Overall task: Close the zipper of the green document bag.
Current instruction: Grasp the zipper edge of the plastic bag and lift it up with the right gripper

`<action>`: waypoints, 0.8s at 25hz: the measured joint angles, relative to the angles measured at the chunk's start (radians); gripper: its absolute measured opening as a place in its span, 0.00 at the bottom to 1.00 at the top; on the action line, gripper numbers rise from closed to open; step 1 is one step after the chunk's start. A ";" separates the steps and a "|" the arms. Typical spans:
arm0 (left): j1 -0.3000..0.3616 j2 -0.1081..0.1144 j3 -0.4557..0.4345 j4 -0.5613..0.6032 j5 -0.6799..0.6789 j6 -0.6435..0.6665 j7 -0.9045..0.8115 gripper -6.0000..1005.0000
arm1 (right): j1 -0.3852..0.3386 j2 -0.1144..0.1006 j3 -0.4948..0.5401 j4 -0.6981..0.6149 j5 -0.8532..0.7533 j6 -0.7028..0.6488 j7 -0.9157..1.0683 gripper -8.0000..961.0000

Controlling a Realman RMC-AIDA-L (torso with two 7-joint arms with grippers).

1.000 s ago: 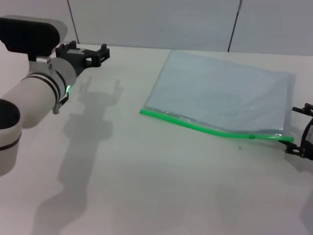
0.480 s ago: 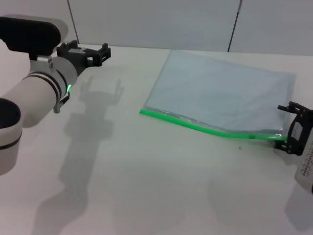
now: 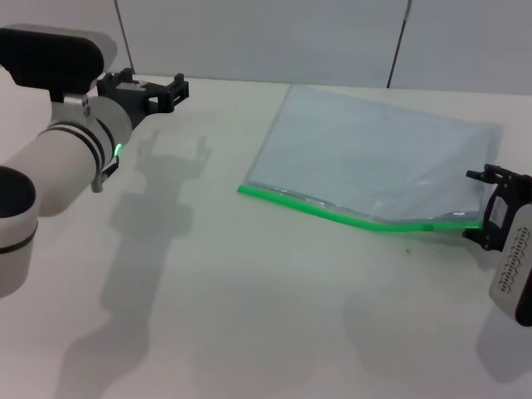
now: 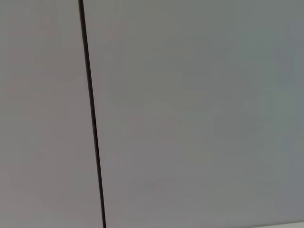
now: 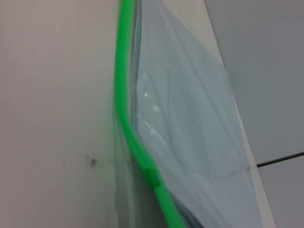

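The green document bag (image 3: 374,158) lies flat on the white table (image 3: 249,291), right of centre. Its bright green zipper (image 3: 332,213) runs along the near edge. A small green slider tab (image 3: 428,225) sits close to the right end and also shows in the right wrist view as the slider tab (image 5: 151,175) on the zipper (image 5: 123,95) beside the bag (image 5: 190,123). My right gripper (image 3: 480,208) is open at the bag's right corner, one finger on each side of the zipper's end. My left gripper (image 3: 154,85) hovers open at the far left, away from the bag.
A wall of grey panels (image 3: 266,37) rises behind the table's far edge. The left wrist view shows only a wall panel seam (image 4: 92,123). My left arm (image 3: 66,158) casts a long shadow over the table's left half.
My right gripper has come in from the right edge, moving up and left to the bag's right corner. The zipper's right end has shifted slightly. The left arm stays put.
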 joint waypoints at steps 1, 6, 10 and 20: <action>0.000 0.000 0.000 0.000 0.000 0.000 0.000 0.85 | 0.001 0.000 0.000 0.000 0.003 0.000 0.000 0.76; -0.001 0.000 0.000 0.000 0.000 0.000 -0.001 0.85 | 0.013 0.001 -0.005 0.002 0.022 0.001 0.004 0.61; 0.001 0.000 0.001 -0.002 0.000 -0.003 -0.001 0.85 | 0.014 0.001 -0.006 -0.001 0.059 0.005 0.013 0.48; 0.038 0.004 0.000 -0.125 0.014 -0.200 0.066 0.85 | 0.007 -0.002 0.136 -0.058 0.208 0.256 0.025 0.23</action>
